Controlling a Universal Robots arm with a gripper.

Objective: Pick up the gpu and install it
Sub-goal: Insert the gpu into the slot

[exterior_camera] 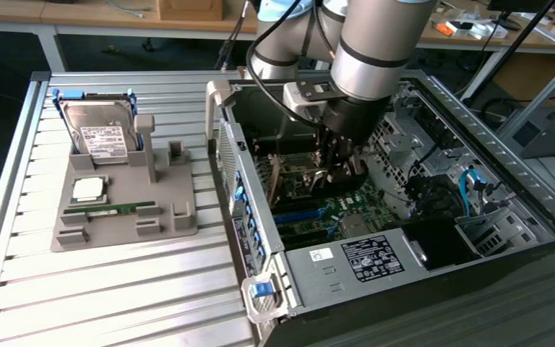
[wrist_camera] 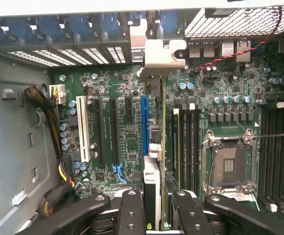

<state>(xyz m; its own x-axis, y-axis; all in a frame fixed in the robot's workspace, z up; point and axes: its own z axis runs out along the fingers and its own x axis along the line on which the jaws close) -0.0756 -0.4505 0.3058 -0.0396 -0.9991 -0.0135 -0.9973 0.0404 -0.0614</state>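
Note:
My gripper (exterior_camera: 340, 165) reaches down into the open computer case (exterior_camera: 258, 217), over the green motherboard (exterior_camera: 340, 206). In the wrist view the gripper (wrist_camera: 157, 213) is shut on the gpu (wrist_camera: 155, 183). The card is seen edge-on, standing upright between the black fingers (wrist_camera: 132, 210). It runs alongside the long blue slot (wrist_camera: 144, 122). Its silver end bracket (wrist_camera: 160, 54) sits at the case's rear slot openings. I cannot tell whether the card's edge is in the slot.
A grey fixture (exterior_camera: 123, 224) on the slatted table at the exterior view's left holds a hard drive (exterior_camera: 102, 137), a processor (exterior_camera: 89, 189) and a memory stick (exterior_camera: 113, 210). Inside the case are the processor socket (wrist_camera: 228, 166), a cable bundle (wrist_camera: 54, 117) and the power supply (exterior_camera: 374, 256).

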